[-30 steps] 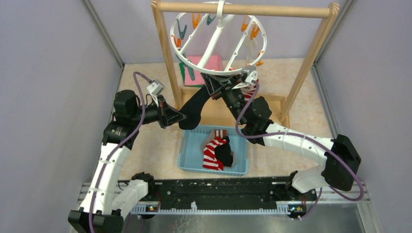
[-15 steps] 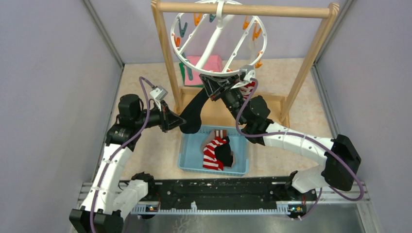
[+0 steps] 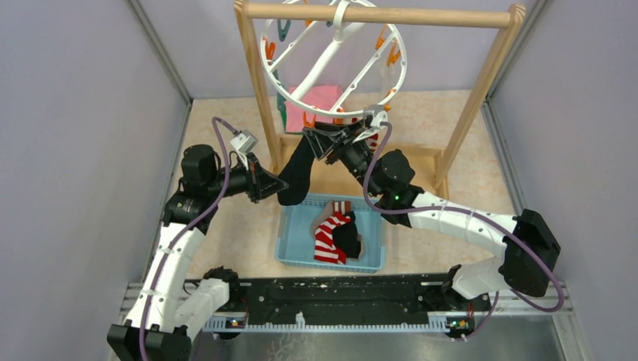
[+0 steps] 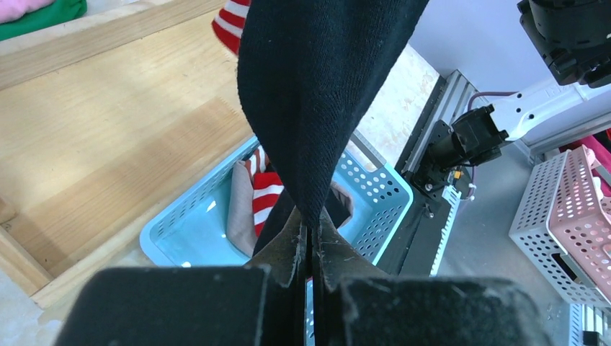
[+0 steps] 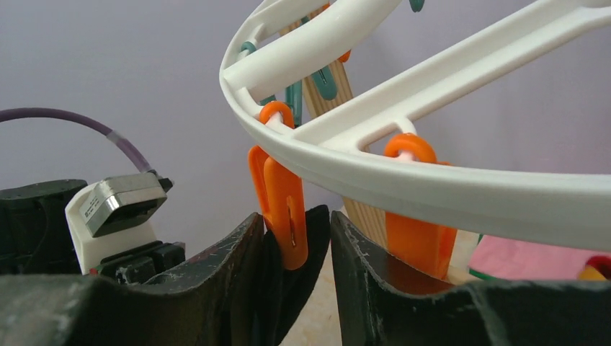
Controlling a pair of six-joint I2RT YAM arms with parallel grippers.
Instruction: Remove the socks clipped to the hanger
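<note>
The white ring hanger [image 3: 405,66] hangs tilted from the wooden rack and also shows in the right wrist view [image 5: 403,184]. A black sock [image 3: 297,167] hangs from an orange clip [image 5: 284,209] on its low rim. My right gripper [image 3: 322,143] has its jaws open around that clip and the sock's cuff [image 5: 294,234]. My left gripper [image 3: 272,186] is shut on the sock's toe [image 4: 310,225], and the sock [image 4: 324,94] is stretched taut above it. Another red-and-white sock [image 4: 232,18] hangs behind.
A blue basket [image 3: 283,235] below holds a red-and-white sock [image 3: 325,237] and a black one [image 3: 348,239]. The wooden rack [image 3: 376,14] stands at the back, with a pink-and-green cloth [image 3: 320,98] behind it. White and pink baskets [image 4: 569,209] stand off the table.
The hanger ring has swung more upright, and its low rim has moved left. My right gripper has moved down a little. My left gripper has kept hold of the sock's toe.
</note>
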